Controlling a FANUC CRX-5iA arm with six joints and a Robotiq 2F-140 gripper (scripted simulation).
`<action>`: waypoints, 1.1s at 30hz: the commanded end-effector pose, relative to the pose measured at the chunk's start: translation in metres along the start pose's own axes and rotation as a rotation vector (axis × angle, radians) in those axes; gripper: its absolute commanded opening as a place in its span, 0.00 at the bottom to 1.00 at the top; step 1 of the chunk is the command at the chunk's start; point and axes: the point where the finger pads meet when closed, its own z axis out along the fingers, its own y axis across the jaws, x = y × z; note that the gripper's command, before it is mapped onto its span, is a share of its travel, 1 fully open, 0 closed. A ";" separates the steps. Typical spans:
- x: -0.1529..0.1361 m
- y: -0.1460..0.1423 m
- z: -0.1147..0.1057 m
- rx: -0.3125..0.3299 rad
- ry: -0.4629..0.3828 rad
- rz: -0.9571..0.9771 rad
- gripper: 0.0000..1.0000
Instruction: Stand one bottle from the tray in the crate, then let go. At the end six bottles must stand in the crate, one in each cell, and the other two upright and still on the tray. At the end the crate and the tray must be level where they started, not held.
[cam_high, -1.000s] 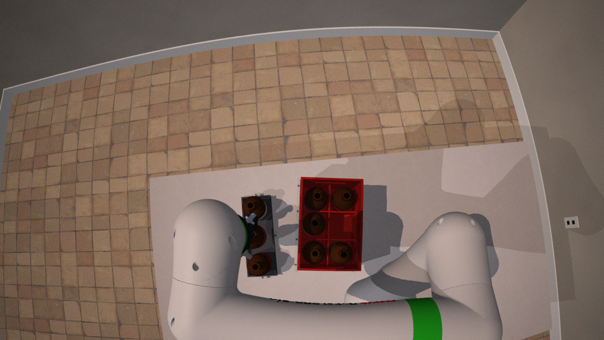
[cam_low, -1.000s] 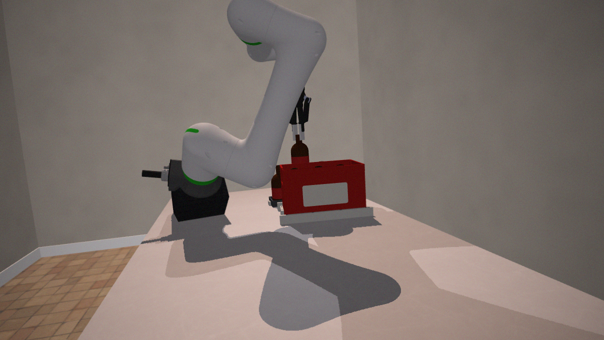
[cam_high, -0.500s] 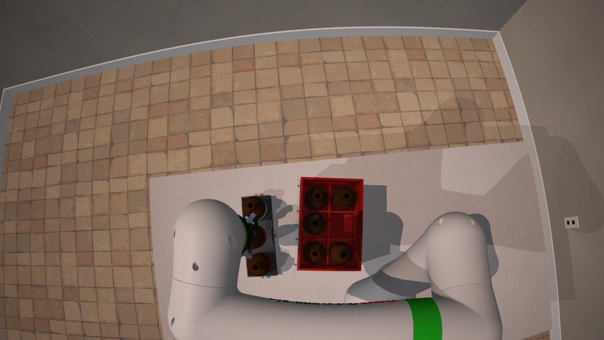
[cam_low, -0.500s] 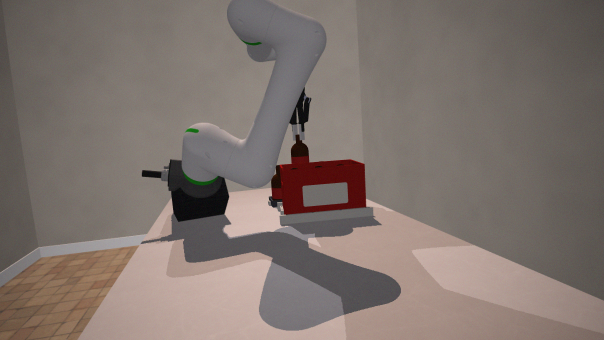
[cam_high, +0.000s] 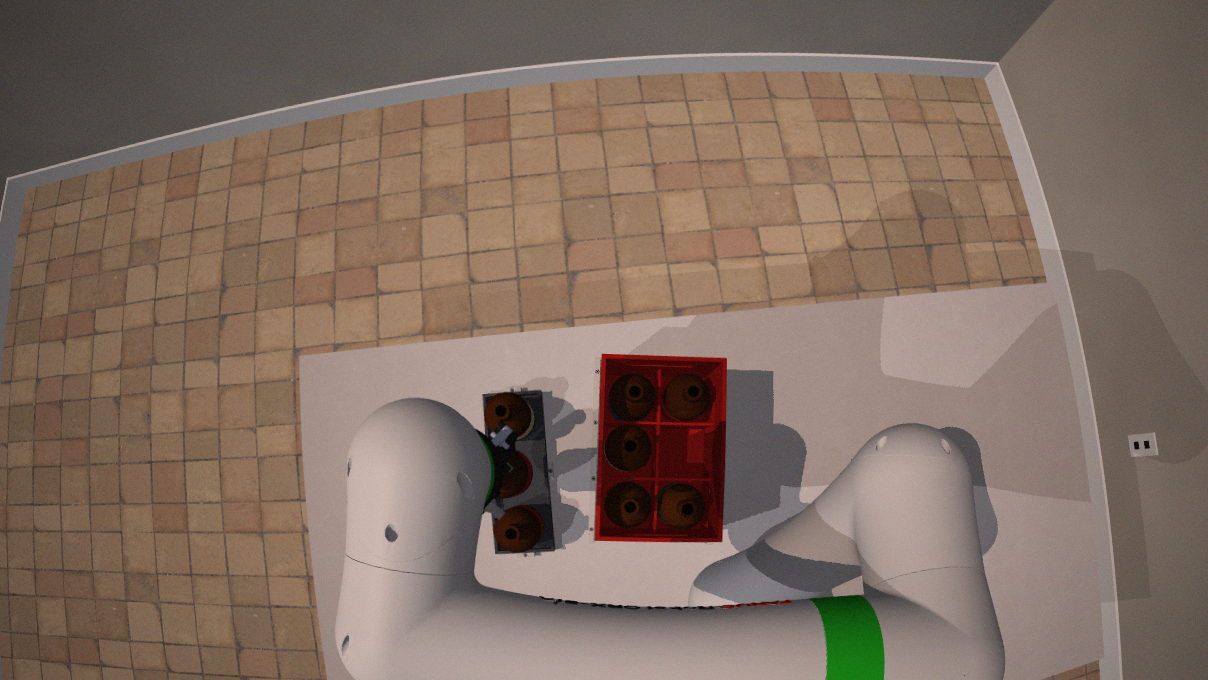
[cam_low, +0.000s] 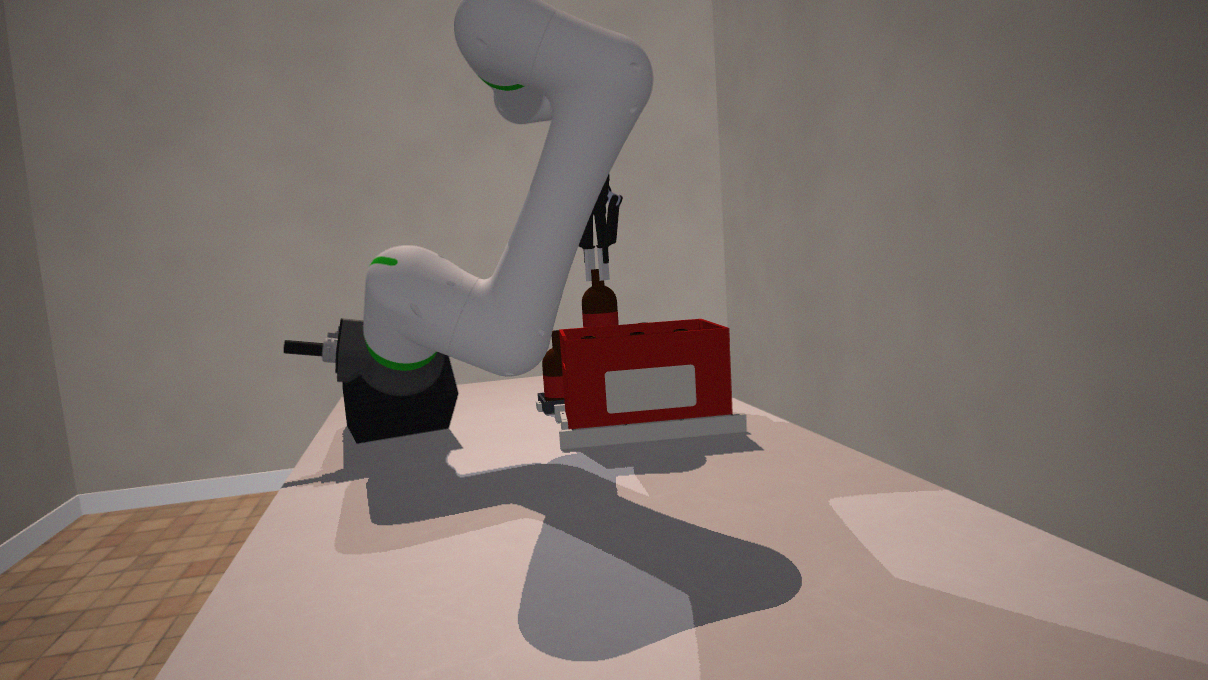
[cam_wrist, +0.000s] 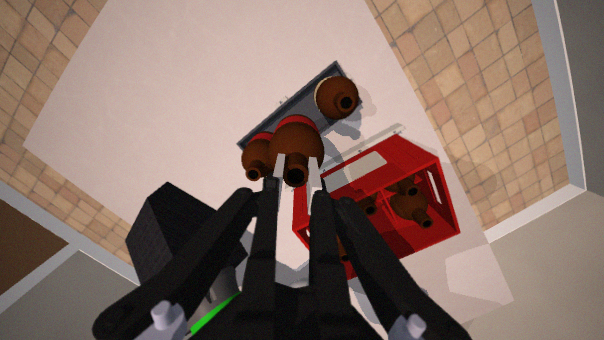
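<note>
My gripper (cam_wrist: 295, 166) is shut on the neck of a brown bottle (cam_wrist: 296, 145) and holds it lifted above the dark tray (cam_high: 534, 473); it also shows in the side view (cam_low: 598, 295), hanging higher than the crate rim. Two other brown bottles stand on the tray, one at the far end (cam_high: 507, 411) and one at the near end (cam_high: 516, 526). The red crate (cam_high: 661, 447) stands right of the tray. Several of its cells hold a bottle; the middle right cell (cam_high: 691, 447) is empty.
The robot's white arm (cam_high: 591, 625) crosses the near side of the table, and its elbow (cam_high: 414, 481) hides the tray's left edge. The black base (cam_low: 397, 405) stands left of the crate. The crate rests on a grey plinth (cam_low: 652, 432).
</note>
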 end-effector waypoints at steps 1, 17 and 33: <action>0.000 0.000 0.000 0.000 0.000 0.000 0.00; 0.000 0.000 -0.003 0.000 0.000 0.000 0.00; 0.000 0.000 -0.016 0.000 0.000 0.000 0.00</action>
